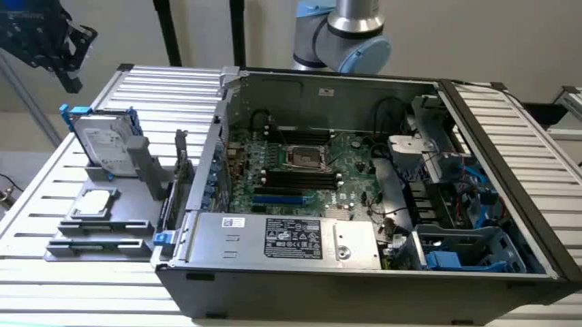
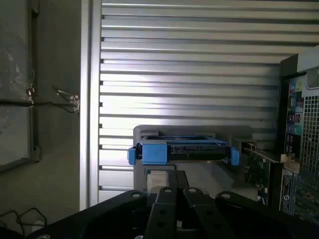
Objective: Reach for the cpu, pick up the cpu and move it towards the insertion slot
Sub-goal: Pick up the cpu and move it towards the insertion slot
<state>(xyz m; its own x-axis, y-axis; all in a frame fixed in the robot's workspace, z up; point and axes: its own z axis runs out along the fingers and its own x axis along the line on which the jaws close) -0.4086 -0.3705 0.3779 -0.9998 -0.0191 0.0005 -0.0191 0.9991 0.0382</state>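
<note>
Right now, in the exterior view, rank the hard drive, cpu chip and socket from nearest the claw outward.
1. the hard drive, upright in the rack, below the claw.
2. the cpu chip, flat on the rack's front.
3. the socket, inside the case, exterior view's right.

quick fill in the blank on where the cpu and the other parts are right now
1. The cpu lies flat on the gray fixture, to the exterior view's ____ of the computer case.
2. The upright hard drive on the same fixture has ____ brackets.
3. The insertion slot sits inside the computer ____.
4. The hand hangs ____ the cpu, not touching it.
Missing: left, blue, case, above.
</note>
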